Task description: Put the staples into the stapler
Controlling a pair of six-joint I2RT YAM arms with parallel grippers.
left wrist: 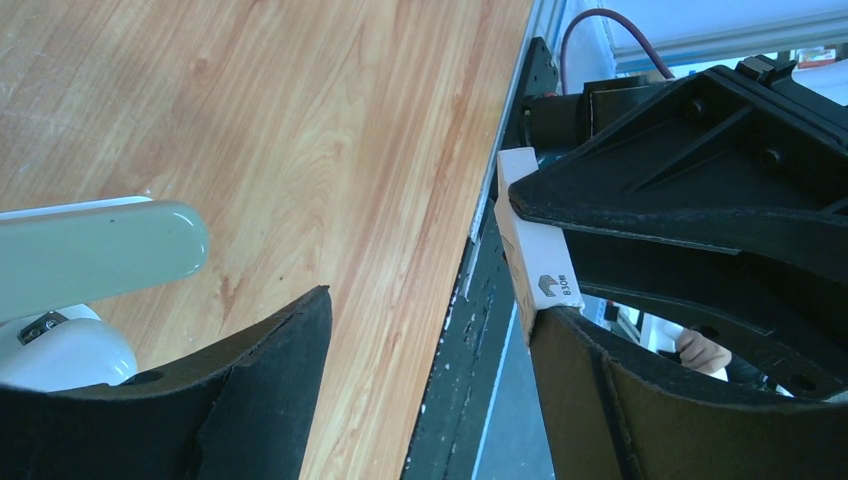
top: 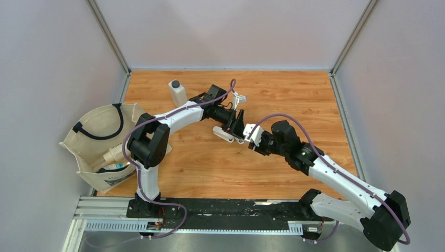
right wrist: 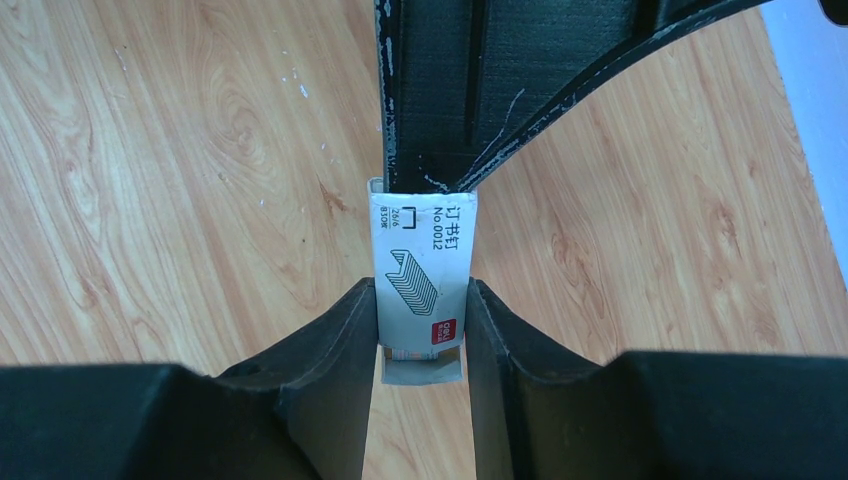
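Note:
My right gripper [top: 253, 134] [right wrist: 420, 295] is shut on the staples [right wrist: 420, 270], a small white box printed with a staple drawing and a red mark. Its near flap hangs open below the fingers. The box [top: 255, 131] is held above the table's middle. My left gripper [top: 240, 127] [left wrist: 430, 305] stands open, facing it. The box's far end [left wrist: 535, 255] rests against the left gripper's right fingertip [left wrist: 600, 380], and nothing lies between its jaws. The stapler [top: 223, 133], white and pale green, lies on the table just left of the left gripper, and shows at the left edge as a rounded body [left wrist: 100, 250].
A white bottle with a grey cap [top: 177, 92] stands at the back, left of centre. A cream tote bag [top: 99, 142] with bottles inside sits at the table's left edge. Grey walls enclose the wooden table [top: 294, 94] on three sides.

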